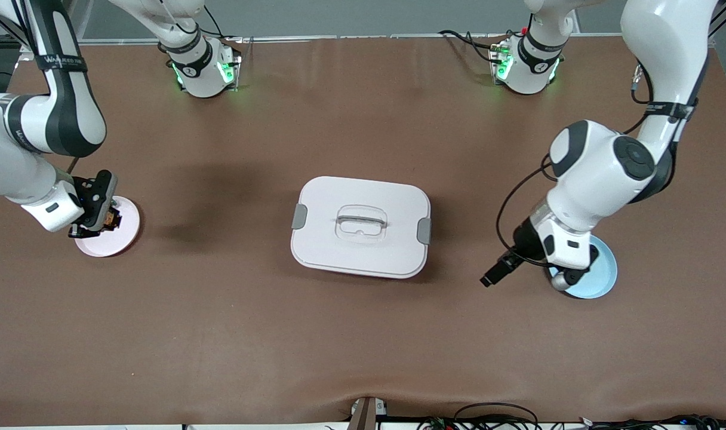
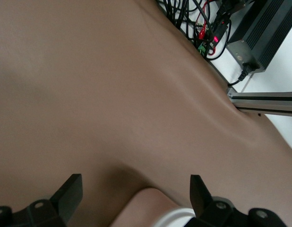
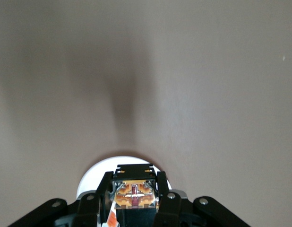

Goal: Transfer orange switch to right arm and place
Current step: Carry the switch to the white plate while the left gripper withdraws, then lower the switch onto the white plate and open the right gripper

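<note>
The front camera hangs high, facing the robots' bases at 12 o'clock. Each wrist camera looks past its own tool close onto the bench [image 1: 231, 334]; the right one shares the pink plate [image 1: 124, 236] with the front view.

Two glossy white arms with black joint bands and round black joint caps. Green lights glowing at both bases. Right arm [image 1: 34, 125]: black strap with white lettering, small dark slot just above the right gripper [image 1: 94, 224], black fingers [image 3: 161, 191] with silver screws. Left arm [image 1: 608, 173]: thin black cable looping down beside the left gripper [image 2: 132, 194], black camera block alongside, blunt black fingertips.
</note>
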Controlling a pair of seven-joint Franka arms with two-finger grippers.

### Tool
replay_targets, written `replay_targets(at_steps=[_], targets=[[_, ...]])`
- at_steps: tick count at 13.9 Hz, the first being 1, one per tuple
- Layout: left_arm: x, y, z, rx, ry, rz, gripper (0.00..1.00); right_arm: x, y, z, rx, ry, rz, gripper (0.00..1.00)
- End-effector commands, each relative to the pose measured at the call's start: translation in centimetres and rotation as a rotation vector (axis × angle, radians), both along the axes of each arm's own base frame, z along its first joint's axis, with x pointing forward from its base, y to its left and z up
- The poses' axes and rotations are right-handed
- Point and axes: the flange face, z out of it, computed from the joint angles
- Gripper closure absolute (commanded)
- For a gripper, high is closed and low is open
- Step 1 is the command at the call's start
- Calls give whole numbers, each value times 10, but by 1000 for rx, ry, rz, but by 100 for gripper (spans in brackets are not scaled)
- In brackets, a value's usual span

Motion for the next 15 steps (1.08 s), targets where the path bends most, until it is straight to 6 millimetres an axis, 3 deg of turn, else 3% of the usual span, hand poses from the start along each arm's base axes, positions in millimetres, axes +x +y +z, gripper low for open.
replay_targets(at_steps=[1, 4, 6, 10, 12, 15], targets=[[-7, 37, 5, 117, 2, -167, 0, -26, -30, -16, -33, -56, 80, 100], [-5, 73, 7, 253, -38, -369, 0, -38, -47, -35, -53, -108, 141, 100], [-4, 86, 6, 360, -61, -534, 0, -46, -62, -53, -56, -117, 139, 100], [1, 123, 13, 373, -45, -581, 0, -59, -92, -98, -21, -51, 92, 100], [6, 139, 36, 349, -12, -604, 0, -65, -101, -115, -5, -25, 72, 100], [8, 152, 70, 307, 34, -617, 0, -66, -99, -131, 10, -3, 75, 100]])
